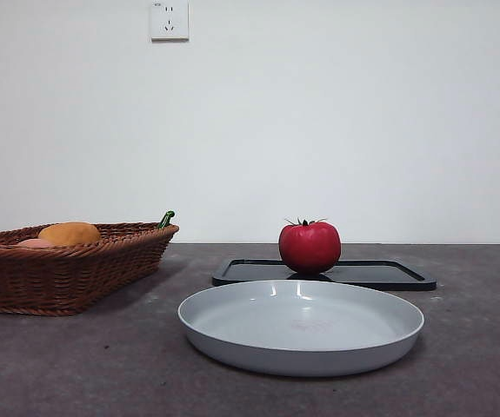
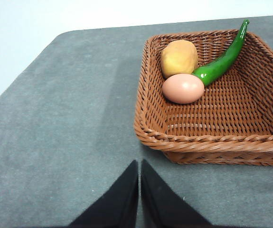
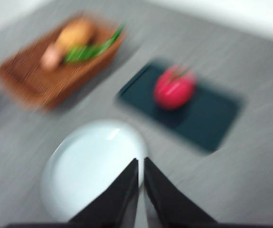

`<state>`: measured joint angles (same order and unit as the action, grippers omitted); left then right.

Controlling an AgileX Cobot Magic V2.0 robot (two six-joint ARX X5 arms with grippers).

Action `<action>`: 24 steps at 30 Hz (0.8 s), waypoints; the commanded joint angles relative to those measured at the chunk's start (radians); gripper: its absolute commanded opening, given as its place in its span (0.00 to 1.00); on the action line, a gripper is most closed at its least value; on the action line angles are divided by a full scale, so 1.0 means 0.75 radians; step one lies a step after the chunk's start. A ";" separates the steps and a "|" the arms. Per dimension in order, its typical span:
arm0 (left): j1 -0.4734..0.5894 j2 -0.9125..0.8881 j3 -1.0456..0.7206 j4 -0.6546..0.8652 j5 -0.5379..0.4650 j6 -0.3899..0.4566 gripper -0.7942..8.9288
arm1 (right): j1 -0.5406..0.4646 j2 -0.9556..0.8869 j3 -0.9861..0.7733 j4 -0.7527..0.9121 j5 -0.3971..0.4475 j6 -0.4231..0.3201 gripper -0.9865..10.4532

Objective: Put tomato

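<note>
Tomato [image 1: 310, 247] upright on black tray [image 1: 389, 275], just behind grey plate [image 1: 232, 334] — untouched. Right gripper [image 3: 141, 164] up high short of plate's near rim, jaws pressed together, holding nothing; wrist view smeared w/ blur. Left gripper [image 2: 139, 166] likewise closed and empty, near basket [image 2: 150, 128].

Risks, as judged: round glossy skin — off-centre pinch could squirt it sideways or roll it off tray. Jaws must spread first, else just a shove. Low approach could clip plate rim.
</note>
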<state>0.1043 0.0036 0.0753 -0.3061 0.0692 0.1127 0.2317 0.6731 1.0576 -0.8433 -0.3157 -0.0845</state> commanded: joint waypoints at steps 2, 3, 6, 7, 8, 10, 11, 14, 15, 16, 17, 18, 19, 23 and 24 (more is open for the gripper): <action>0.000 -0.001 -0.027 -0.015 -0.004 -0.007 0.09 | -0.163 -0.143 -0.043 0.199 0.043 -0.027 0.09; 0.000 -0.001 -0.027 -0.015 -0.004 -0.007 0.09 | -0.188 -0.174 -0.077 0.260 0.041 -0.027 0.09; 0.000 -0.001 -0.027 -0.015 -0.004 -0.007 0.09 | -0.255 -0.279 -0.242 0.471 0.040 -0.015 0.09; 0.000 -0.001 -0.027 -0.015 -0.004 -0.007 0.09 | -0.280 -0.317 -0.310 0.539 0.039 -0.007 0.09; 0.000 -0.001 -0.027 -0.015 -0.004 -0.007 0.09 | -0.305 -0.355 -0.381 0.607 0.039 0.003 0.09; 0.000 -0.001 -0.027 -0.015 -0.004 -0.007 0.09 | -0.341 -0.425 -0.510 0.721 0.044 0.040 0.09; 0.000 -0.001 -0.027 -0.015 -0.004 -0.007 0.09 | -0.354 -0.458 -0.576 0.777 0.052 0.058 0.09; 0.000 -0.001 -0.027 -0.015 -0.004 -0.007 0.09 | -0.372 -0.551 -0.753 0.914 0.140 0.092 0.09; 0.000 -0.001 -0.027 -0.015 -0.004 -0.007 0.09 | -0.375 -0.577 -0.801 0.947 0.163 0.105 0.09; 0.000 -0.001 -0.027 -0.015 -0.004 -0.007 0.09 | -0.376 -0.607 -0.855 0.985 0.185 0.124 0.09; 0.000 -0.001 -0.027 -0.015 -0.004 -0.007 0.09 | -0.376 -0.636 -0.906 1.014 0.206 0.143 0.09; 0.000 -0.001 -0.027 -0.015 -0.004 -0.007 0.09 | -0.376 -0.659 -0.946 1.031 0.231 0.156 0.09; 0.000 -0.001 -0.027 -0.015 -0.004 -0.007 0.09 | -0.376 -0.687 -0.991 1.048 0.266 0.171 0.09; 0.000 -0.001 -0.027 -0.015 -0.004 -0.007 0.09 | -0.381 -0.775 -1.132 1.056 0.329 0.202 0.09; 0.000 -0.001 -0.027 -0.015 -0.004 -0.007 0.09 | -0.385 -0.791 -1.159 1.055 0.328 0.208 0.09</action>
<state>0.1043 0.0036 0.0753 -0.3061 0.0692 0.1127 -0.0540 0.0883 0.1967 -0.0666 -0.0742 0.0410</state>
